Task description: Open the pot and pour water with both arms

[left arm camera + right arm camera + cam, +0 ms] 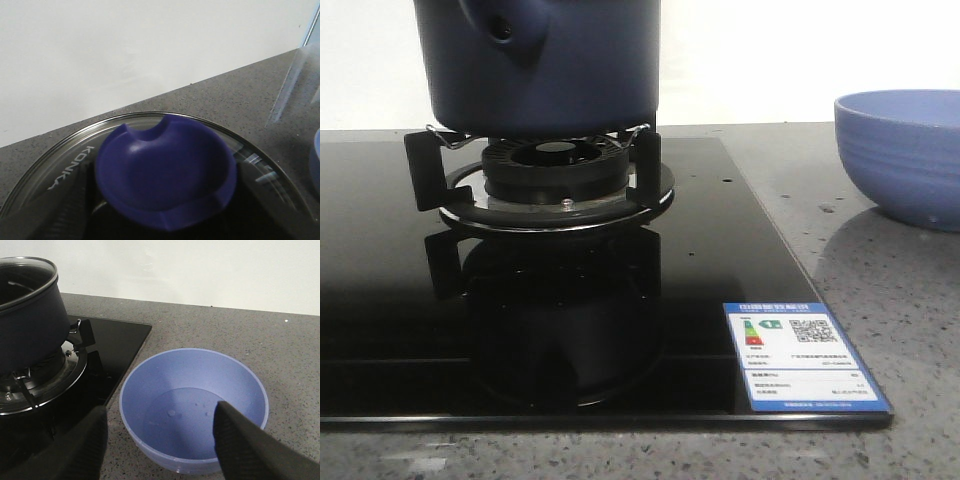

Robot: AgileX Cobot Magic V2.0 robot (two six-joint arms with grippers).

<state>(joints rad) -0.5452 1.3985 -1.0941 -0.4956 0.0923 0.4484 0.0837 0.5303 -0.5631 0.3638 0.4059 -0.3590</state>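
Two arms poised | left gripper hidden above lid knob [167,172], grip unclear | right gripper [160,432] wide open, empty, over bowl [194,407] | risk: glass lid [60,165] slips, pot [545,60] tips off burner [557,170]

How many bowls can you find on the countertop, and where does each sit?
1. The light-blue bowl stands on the grey countertop, to the right of the black stove, apart from the pot. Others may lie outside the views.
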